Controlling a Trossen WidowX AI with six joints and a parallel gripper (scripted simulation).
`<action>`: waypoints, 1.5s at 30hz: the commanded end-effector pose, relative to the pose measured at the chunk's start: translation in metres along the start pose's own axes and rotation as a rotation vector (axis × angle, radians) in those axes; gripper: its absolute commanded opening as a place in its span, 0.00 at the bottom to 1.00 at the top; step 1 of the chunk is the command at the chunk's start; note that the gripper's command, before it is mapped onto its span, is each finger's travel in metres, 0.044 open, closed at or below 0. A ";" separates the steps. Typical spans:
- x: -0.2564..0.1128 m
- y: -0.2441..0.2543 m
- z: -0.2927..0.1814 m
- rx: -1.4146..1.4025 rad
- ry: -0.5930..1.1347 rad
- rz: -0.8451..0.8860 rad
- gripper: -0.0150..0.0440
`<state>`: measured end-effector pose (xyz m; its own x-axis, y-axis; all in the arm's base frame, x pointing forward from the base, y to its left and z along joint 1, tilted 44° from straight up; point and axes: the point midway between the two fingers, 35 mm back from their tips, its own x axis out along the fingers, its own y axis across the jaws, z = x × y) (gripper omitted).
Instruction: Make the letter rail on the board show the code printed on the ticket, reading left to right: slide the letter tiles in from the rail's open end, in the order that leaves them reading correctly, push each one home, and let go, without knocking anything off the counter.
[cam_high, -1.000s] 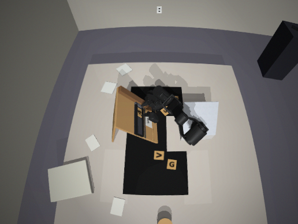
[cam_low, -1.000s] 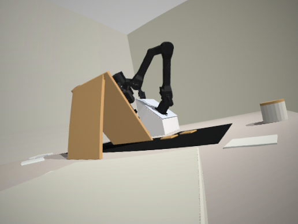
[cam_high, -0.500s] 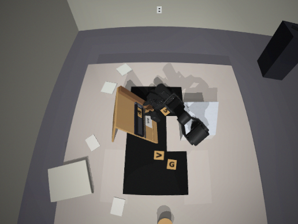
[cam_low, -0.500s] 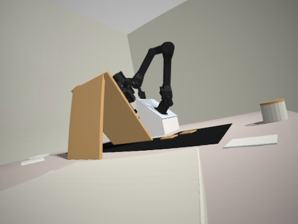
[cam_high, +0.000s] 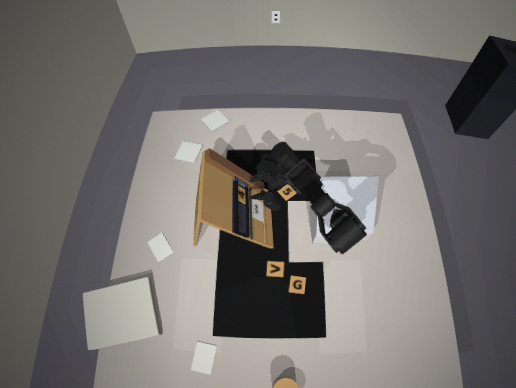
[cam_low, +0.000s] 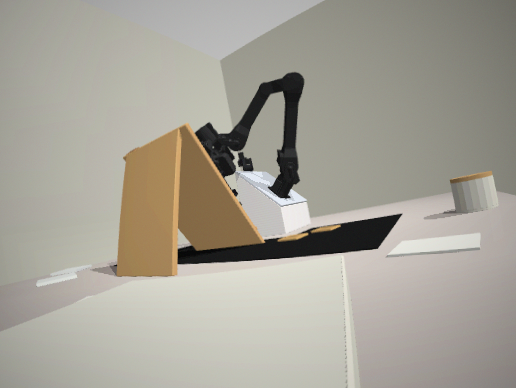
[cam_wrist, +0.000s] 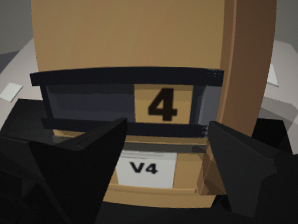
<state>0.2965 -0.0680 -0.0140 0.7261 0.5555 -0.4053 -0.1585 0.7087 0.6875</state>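
The tilted wooden board (cam_high: 217, 192) (cam_low: 215, 200) carries a dark rail (cam_high: 242, 220) (cam_wrist: 90, 106). Tile 4 (cam_high: 241, 194) (cam_wrist: 162, 104) sits upright in the rail toward its right end in the wrist view; the rail to its left holds no tile. The ticket (cam_high: 257, 210) (cam_wrist: 146, 170) below reads V4. My gripper (cam_high: 256, 186) (cam_wrist: 167, 125) is open, its fingertips apart either side of tile 4 and not touching it. Tile V (cam_high: 275, 269) and tile G (cam_high: 297, 285) lie on the black mat (cam_high: 265, 315); tile 5 (cam_high: 286, 192) shows beside the arm.
A wooden side wall (cam_wrist: 243, 65) stands at the board's right in the wrist view. The arm's white base block (cam_high: 371, 200) (cam_low: 295, 218) is right of the board. A large pale box (cam_high: 120, 312), several white cards and a round wood-topped container (cam_high: 286, 383) (cam_low: 474, 194) stand around the counter.
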 end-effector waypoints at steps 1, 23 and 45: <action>-0.003 0.001 0.002 -0.005 -0.002 0.003 0.75; -0.003 0.001 0.001 0.000 0.000 0.000 0.25; 0.016 0.040 0.026 -0.009 0.692 0.004 0.25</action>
<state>0.3208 -0.0590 -0.0090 0.4138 0.6634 -0.6234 -0.1212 0.7189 0.6845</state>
